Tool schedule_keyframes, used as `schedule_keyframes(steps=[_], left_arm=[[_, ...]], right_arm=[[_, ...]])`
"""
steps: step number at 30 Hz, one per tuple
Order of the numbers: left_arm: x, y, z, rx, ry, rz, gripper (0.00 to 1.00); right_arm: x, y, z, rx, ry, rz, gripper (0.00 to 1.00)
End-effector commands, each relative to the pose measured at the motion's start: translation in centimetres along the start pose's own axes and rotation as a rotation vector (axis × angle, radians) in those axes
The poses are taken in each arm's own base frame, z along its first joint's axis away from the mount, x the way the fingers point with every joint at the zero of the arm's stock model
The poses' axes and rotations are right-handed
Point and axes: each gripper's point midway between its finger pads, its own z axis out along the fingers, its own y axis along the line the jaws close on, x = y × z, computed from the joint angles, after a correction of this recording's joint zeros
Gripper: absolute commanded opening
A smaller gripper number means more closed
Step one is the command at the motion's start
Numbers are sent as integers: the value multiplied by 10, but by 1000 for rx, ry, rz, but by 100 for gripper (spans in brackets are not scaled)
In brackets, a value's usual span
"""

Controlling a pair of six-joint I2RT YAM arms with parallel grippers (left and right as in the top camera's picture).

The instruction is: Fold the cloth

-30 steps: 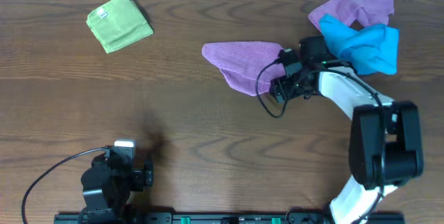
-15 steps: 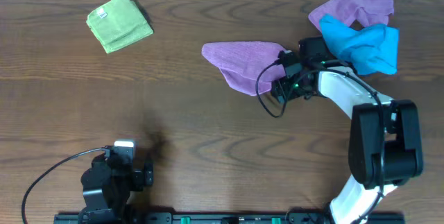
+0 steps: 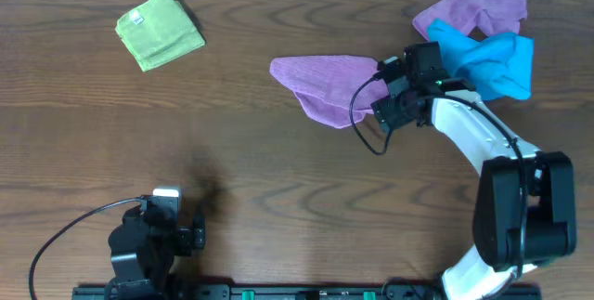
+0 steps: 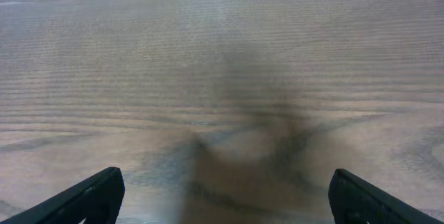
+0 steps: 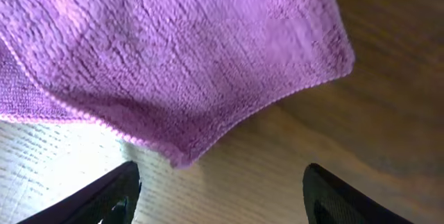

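The cloth [image 3: 325, 82] lies crumpled and partly doubled over at the middle of the table, a lilac-purple heap. My right gripper [image 3: 383, 96] is at its right edge. In the right wrist view the cloth [image 5: 173, 50] fills the top, and one corner droops just ahead of the right gripper [image 5: 222, 200]. Its jaws stand wide apart with only bare wood between the fingers [image 5: 104, 196]. My left gripper [image 4: 229, 203] is open over bare table near the front left, far from the cloth.
A second purple cloth [image 3: 473, 10] lies at the back right, with a bright blue cloth [image 3: 487, 58] heaped against it, close behind my right arm. A folded lime-green cloth [image 3: 158, 29] sits at the back left. The left arm [image 3: 144, 244] rests by the front edge.
My right gripper has shifted slightly right and back along the cloth's edge, and its arm has swung out to the right. The cloth and the left arm have not moved.
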Motion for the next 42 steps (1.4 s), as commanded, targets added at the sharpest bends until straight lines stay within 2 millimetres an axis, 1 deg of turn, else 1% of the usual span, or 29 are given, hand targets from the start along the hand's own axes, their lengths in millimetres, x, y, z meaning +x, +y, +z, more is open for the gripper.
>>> schedule_keyframes(steps=[1,4,7,16,19,25,30,33,36,39,42], left_arm=[[22,-1,7,4,69,9,95],[22,-1,7,4,69,9,95],[22,-1,7,4,69,9,95],[22,-1,7,4,69,9,95],[22,-1,7,4,69,9,95],[22,-1,7,4,69,9,95],[22,-1,7,4,69,9,95],[22,-1,7,4,69,9,95],[22,-1,7,4,69,9,95],[22,-1,7,4,69,9,95],[22,-1,7,4,69,9,95]], right_arm=[[-17,1,-8,-3,-59,-54,75],[-24,1,-8,-5,-89,-56,75],[-27,8,-6,-47,-105,-57,75],[-22,19,-1,-112,-90,-54,77],[-20,21,4,-123,-80,-53,77],[-11,26,25,-153,-44,-47,74],[-10,26,31,-158,-41,-46,65],[-12,27,31,-165,-51,-47,52],[-12,29,30,-176,-53,-46,50],[-11,30,30,-181,-49,-38,43],[-10,32,30,-191,-44,-37,33]])
